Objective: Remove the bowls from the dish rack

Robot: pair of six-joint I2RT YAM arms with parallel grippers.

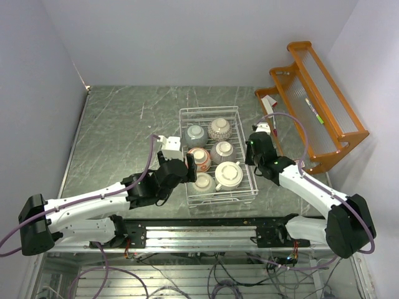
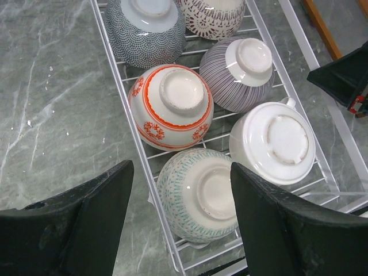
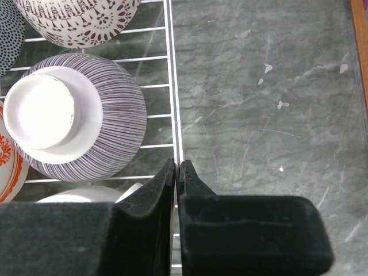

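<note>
The white wire dish rack [image 1: 209, 110] sits mid-table with several bowls upside down in it. The left wrist view shows a dotted grey bowl [image 2: 146, 29], a brown lace one [image 2: 214, 16], a striped one [image 2: 238, 72], an orange-red patterned one [image 2: 172, 106], a green patterned one [image 2: 198, 195] and a cream one with a handle [image 2: 276, 142]. My left gripper [image 2: 180, 169] is open, poised above the green bowl at the rack's near left corner [image 1: 203, 182]. My right gripper [image 3: 177, 164] is shut on the rack's right rim wire [image 3: 172, 86], beside the striped bowl [image 3: 69, 115].
An orange wooden shelf rack [image 1: 318, 106] stands at the back right, close behind my right arm [image 1: 299, 180]. Grey marble tabletop [image 1: 124, 131] lies left of the dish rack and also right of it [image 3: 270, 103]. Walls close in on both sides.
</note>
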